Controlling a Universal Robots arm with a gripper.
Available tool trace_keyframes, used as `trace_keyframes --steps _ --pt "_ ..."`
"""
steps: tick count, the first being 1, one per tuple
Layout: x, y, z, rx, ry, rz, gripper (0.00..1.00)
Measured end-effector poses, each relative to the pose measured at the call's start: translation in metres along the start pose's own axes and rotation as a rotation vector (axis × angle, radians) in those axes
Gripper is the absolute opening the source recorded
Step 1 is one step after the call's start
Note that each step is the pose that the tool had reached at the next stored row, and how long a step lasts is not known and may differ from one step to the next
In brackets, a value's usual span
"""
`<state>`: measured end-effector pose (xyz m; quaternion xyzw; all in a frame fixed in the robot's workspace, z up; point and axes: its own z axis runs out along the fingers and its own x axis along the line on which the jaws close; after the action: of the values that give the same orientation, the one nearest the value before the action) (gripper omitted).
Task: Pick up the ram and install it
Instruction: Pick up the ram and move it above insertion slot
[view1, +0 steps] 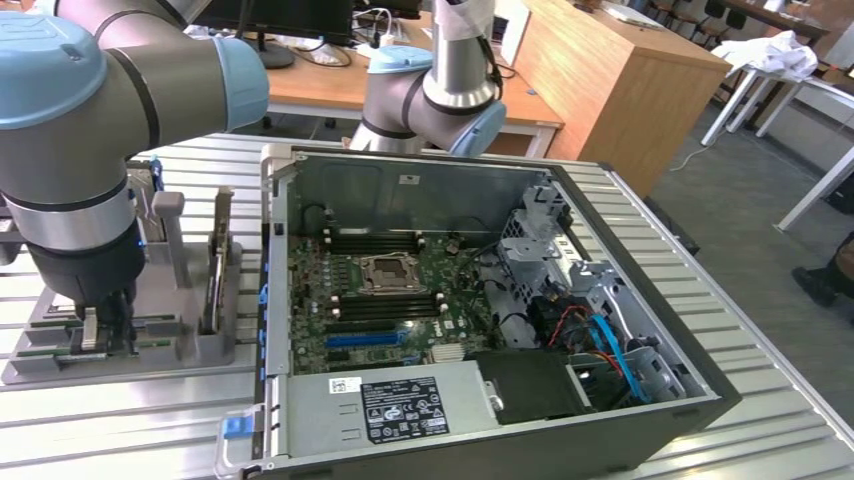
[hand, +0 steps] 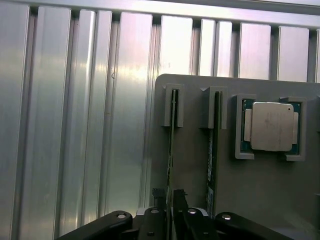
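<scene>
The ram (hand: 171, 140) is a thin green stick standing on edge in a slot of the grey holder (hand: 260, 195). My gripper (hand: 169, 196) is down over its middle, with one dark fingertip pressed close on each side of the stick. In the exterior view the gripper (view1: 96, 335) sits low over the holder (view1: 174, 340) at the exterior view's left, beside the open computer case (view1: 694, 395).
A second green stick (hand: 211, 150) stands in the neighbouring slot of the holder. A silver processor chip (hand: 271, 126) lies in its own recess on the same holder. Inside the case the motherboard (view1: 387, 290) lies flat, with black memory slots (view1: 380, 242) and a power supply (view1: 400, 405).
</scene>
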<state>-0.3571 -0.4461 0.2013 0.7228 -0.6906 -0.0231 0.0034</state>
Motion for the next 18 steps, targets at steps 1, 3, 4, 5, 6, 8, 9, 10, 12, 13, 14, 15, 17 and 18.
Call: trace_keyframes --steps 1,3,4,5,6,8,9,10,12,13,14,15,17,18 --pt "0.0 0.0 0.0 -0.0001 -0.0001 0.0 0.2" --pt "0.0 0.0 0.0 0.0 0.0 0.0 0.11" --pt "0.0 0.0 0.0 0.0 -0.0001 0.0 0.11" --pt "0.0 0.0 0.0 0.0 0.0 0.0 0.11" --pt "0.0 0.0 0.0 0.0 0.0 0.0 0.11" --pt "0.0 0.0 0.0 0.0 0.0 0.0 0.11" --pt "0.0 0.0 0.0 0.0 0.0 0.0 0.11" --pt "0.0 0.0 0.0 0.0 0.0 0.0 0.11" --pt "0.0 0.0 0.0 0.0 0.0 0.0 0.11" --pt "0.0 0.0 0.0 0.0 0.0 0.001 0.11" --pt "0.0 0.0 0.0 0.0 0.0 0.001 0.11" --pt "0.0 0.0 0.0 0.0 -0.0001 0.002 0.11" --pt "0.0 0.0 0.0 0.0002 -0.0001 0.004 0.11" --pt "0.0 0.0 0.0 0.0001 -0.0002 0.004 0.11"
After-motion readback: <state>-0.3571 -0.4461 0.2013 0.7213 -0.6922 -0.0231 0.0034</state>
